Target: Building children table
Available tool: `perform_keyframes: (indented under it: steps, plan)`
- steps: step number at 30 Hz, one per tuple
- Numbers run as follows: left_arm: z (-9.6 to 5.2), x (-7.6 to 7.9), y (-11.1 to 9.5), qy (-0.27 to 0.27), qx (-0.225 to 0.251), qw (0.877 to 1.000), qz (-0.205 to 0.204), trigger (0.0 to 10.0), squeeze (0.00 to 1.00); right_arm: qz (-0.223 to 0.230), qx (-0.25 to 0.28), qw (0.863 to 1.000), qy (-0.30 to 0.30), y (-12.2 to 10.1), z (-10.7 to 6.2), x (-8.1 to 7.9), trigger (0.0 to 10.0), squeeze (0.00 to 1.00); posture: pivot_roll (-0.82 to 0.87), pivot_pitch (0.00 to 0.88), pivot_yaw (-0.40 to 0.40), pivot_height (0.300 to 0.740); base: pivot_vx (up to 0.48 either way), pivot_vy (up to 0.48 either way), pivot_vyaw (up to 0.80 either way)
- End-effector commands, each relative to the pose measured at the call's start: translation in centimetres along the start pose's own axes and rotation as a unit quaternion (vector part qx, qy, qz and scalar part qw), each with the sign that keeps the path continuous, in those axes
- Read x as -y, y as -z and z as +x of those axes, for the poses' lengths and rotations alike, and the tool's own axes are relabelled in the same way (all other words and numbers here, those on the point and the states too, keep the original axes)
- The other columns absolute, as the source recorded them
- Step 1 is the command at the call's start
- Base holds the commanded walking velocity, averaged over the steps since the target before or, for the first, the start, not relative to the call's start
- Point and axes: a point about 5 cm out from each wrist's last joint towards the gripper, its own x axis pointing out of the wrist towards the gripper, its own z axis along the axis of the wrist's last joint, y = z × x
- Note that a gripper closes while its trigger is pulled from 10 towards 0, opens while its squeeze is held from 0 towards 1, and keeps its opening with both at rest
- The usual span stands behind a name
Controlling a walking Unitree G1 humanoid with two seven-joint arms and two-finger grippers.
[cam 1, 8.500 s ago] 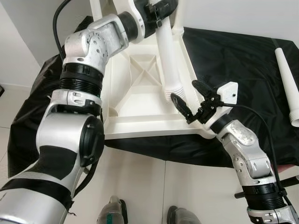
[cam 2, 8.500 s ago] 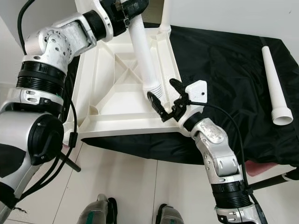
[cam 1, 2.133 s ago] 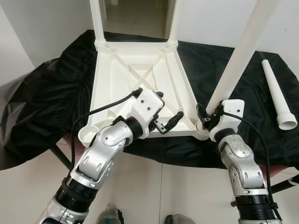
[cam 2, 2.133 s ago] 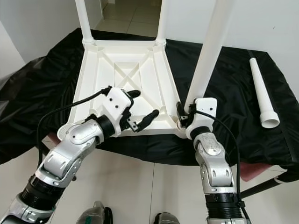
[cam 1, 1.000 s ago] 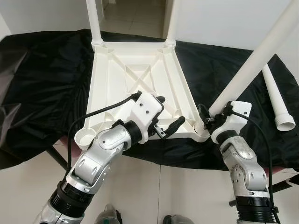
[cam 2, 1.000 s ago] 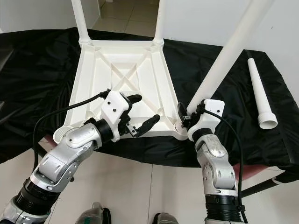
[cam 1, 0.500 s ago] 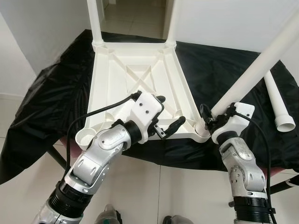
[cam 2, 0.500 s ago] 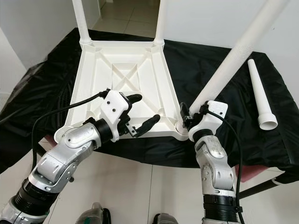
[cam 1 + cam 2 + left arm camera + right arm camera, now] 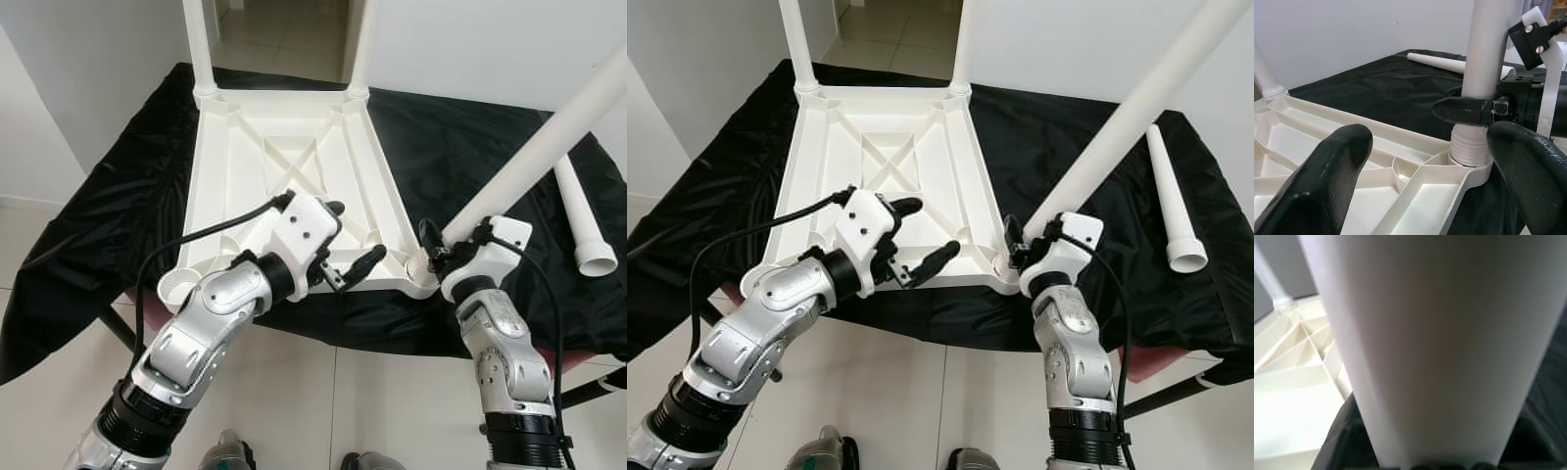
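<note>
Leg (image 9: 534, 162) tilted further right | right tool (image 9: 438, 257) clamps base | top cut off

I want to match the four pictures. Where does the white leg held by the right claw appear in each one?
Left eye view: the leg slants up from the tabletop's near right corner.
Right eye view: the same slant, upper right.
Left wrist view: upright post entering the corner socket.
Right wrist view: close, blurred white column.
Shared landmark: the overturned white tabletop.

Home room: pale tiled floor (image 9: 294, 392), white walls (image 9: 88, 69), doorway (image 9: 284, 29)
</note>
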Motion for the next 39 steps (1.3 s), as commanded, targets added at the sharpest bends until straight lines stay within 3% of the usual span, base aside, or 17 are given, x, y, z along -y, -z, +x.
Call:
perform_keyframes:
  steps: [1,19,29,39]
  plan:
    - [0.0,0.7,-0.3,0.048,0.000,0.999,0.003,10.0,0.00,-0.020,-0.077,0.997,0.016,3.1,-0.7,0.9,10.0,0.00,0.07,0.087,-0.015,0.740,0.000,0.000,0.00]
    - [-0.2,0.6,-0.3,0.043,-0.001,0.999,0.002,10.0,0.00,-0.046,-0.089,0.994,-0.032,4.0,-1.2,-0.5,10.0,0.00,0.08,0.097,-0.018,0.740,0.000,0.000,0.00]
    - [-0.3,0.7,-0.4,0.042,-0.001,0.999,0.000,10.0,0.00,-0.045,-0.020,0.996,-0.070,4.2,-2.8,-0.6,10.0,0.00,0.08,0.111,-0.017,0.740,0.000,0.000,0.00]
    - [-0.3,0.7,-0.4,0.044,-0.002,0.999,0.000,10.0,0.00,-0.059,-0.038,0.996,-0.051,3.7,-1.6,0.2,10.0,0.00,0.07,0.106,-0.011,0.740,0.000,0.000,0.00]
